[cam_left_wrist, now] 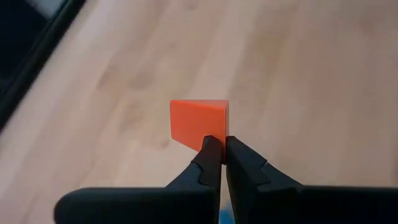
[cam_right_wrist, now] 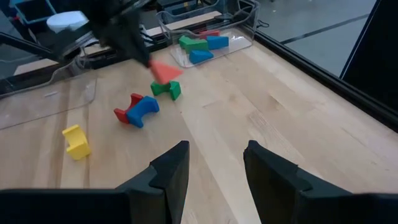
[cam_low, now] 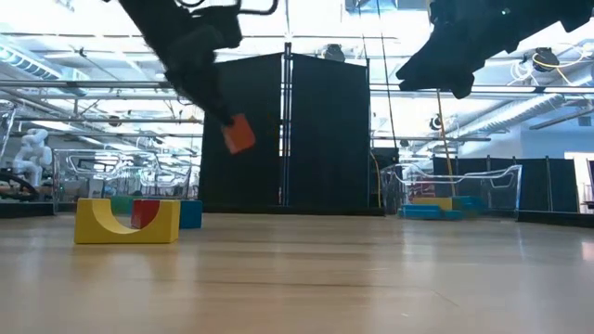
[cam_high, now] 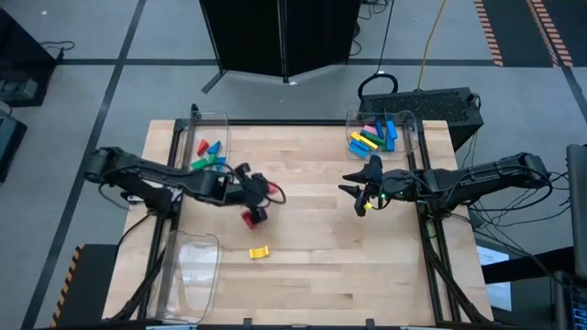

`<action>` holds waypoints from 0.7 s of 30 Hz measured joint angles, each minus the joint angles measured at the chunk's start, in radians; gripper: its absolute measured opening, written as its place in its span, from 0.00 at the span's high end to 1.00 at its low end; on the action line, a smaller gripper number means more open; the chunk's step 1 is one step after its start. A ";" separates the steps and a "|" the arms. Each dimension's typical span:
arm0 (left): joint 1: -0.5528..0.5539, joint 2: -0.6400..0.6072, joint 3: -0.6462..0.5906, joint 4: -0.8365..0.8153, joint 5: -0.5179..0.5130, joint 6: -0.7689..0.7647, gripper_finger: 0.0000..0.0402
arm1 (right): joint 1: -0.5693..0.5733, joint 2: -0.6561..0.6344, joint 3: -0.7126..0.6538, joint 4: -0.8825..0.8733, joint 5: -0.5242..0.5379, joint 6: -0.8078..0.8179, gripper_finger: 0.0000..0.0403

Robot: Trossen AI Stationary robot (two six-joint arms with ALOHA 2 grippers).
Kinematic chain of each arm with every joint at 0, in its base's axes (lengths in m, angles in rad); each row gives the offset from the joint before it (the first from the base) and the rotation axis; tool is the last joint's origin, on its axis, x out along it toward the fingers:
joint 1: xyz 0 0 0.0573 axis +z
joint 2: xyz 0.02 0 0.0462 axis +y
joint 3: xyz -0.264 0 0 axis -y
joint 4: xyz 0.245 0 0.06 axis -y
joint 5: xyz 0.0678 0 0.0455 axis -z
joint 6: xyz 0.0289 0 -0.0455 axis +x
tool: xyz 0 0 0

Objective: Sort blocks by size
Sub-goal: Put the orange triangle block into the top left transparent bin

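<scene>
My left gripper [cam_left_wrist: 222,149] is shut on a small orange-red block [cam_left_wrist: 199,121], held high above the table in the low view [cam_low: 238,134]. On the table lie a yellow arch-shaped block [cam_high: 260,252], a green block [cam_right_wrist: 166,89] and a red and a blue block [cam_right_wrist: 137,109] lying together. More blocks lie in the far-left bin [cam_high: 213,147] and the far-right bin [cam_high: 381,137]. My right gripper [cam_right_wrist: 214,165] hangs open over the table's right part, with nothing between its fingers. My left gripper pinches the orange-red block between its two fingertips [cam_left_wrist: 208,152] at the block's edge nearest the fingers [cam_left_wrist: 214,134]. The fingers slant down from the table's left side. Most of the block sticks out beyond the tips, lifted clear of the table.
A clear bin [cam_high: 193,270] with no blocks in it stands at the near left corner. Bare wood lies across the table's middle and near right part. Black frame rails [cam_high: 431,229] run along the table's sides.
</scene>
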 joint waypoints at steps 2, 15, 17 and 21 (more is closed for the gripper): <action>0.027 -0.033 0.000 -0.075 -0.017 -0.024 0.97 | 0.000 0.001 0.000 0.000 0.000 0.000 0.63; 0.216 -0.203 0.000 -0.318 -0.071 -0.054 0.97 | 0.000 0.074 0.000 0.001 0.000 0.000 0.63; 0.254 -0.226 0.000 -0.354 -0.071 -0.069 0.97 | 0.005 0.083 0.000 0.017 0.000 0.000 0.63; 0.338 -0.269 0.000 -0.444 -0.073 -0.077 0.97 | 0.026 0.088 0.000 0.064 0.000 -0.019 0.63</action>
